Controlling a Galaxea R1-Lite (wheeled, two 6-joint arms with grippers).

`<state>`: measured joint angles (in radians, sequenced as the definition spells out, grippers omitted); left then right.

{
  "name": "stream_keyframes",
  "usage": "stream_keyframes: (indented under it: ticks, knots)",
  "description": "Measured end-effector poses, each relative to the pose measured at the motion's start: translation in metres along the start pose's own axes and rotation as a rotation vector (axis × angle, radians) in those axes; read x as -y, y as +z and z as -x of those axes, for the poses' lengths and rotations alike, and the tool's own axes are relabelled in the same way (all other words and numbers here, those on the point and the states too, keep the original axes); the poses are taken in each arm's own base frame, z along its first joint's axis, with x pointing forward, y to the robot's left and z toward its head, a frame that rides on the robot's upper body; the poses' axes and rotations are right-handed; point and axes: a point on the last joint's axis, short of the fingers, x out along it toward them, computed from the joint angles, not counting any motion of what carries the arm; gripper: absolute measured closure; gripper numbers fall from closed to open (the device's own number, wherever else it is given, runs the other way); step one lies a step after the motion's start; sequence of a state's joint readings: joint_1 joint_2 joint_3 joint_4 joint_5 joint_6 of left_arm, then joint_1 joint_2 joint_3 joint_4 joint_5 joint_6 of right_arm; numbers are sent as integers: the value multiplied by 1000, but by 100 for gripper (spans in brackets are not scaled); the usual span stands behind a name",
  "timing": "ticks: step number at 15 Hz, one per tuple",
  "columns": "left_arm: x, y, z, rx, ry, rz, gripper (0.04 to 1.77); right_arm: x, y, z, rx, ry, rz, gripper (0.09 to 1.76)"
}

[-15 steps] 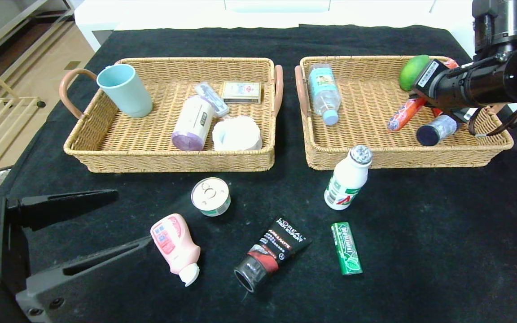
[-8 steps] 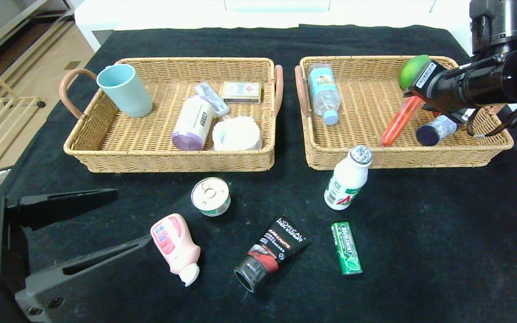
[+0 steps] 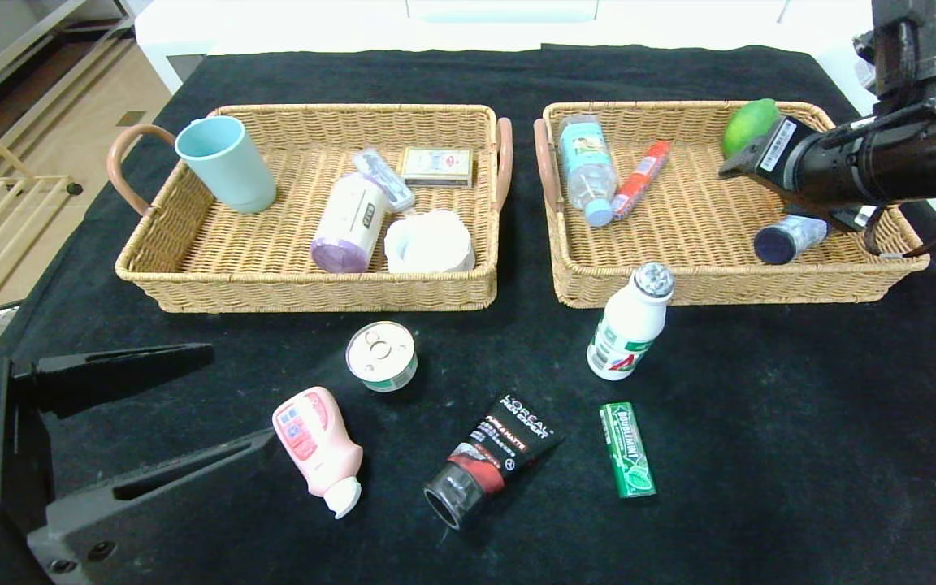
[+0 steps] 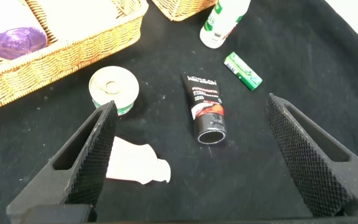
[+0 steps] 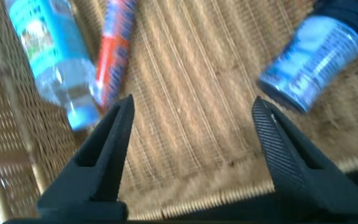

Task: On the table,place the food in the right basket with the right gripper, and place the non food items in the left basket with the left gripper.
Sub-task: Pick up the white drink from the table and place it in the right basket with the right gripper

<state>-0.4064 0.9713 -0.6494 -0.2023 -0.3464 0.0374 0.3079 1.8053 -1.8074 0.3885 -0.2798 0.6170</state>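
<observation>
While the sausage stick (image 3: pixel 640 179) lay in the right basket (image 3: pixel 598 284), the right gripper (image 5: pixel 191 134) hung spread and empty above it; the left gripper (image 4: pixel 191 146) gaped wide near the pink squeeze bottle (image 3: pixel 315 447).

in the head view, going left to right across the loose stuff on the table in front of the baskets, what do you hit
pink squeeze bottle → round tin → black tube → white drink bottle. The green gum pack sits in front of the drink bottle at much the same spot across, so its place is unclear.

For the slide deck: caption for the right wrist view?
Open right end effector above tan wicker right basket, empty, orange-red sausage stick lying beside clear water bottle.
</observation>
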Motion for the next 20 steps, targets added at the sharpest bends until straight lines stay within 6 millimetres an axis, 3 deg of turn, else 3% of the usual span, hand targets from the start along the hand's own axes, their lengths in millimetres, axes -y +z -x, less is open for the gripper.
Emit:
stream_keyframes:
  ticks: [4,14,17,20]
  knots:
    - [0,0,1,2,0,-11,9,17,-22,31,-72,-15,116,32]
    - [1,1,2,8,0,-14,9,64,-95,136,-239,146,408,19]
    - [1,1,2,5,-1,-17,9,67,-108,151,-240,223,439,17]
    - [1,-1,0,-3,-4,-15,9,61,-121,154,-249,302,487,16]
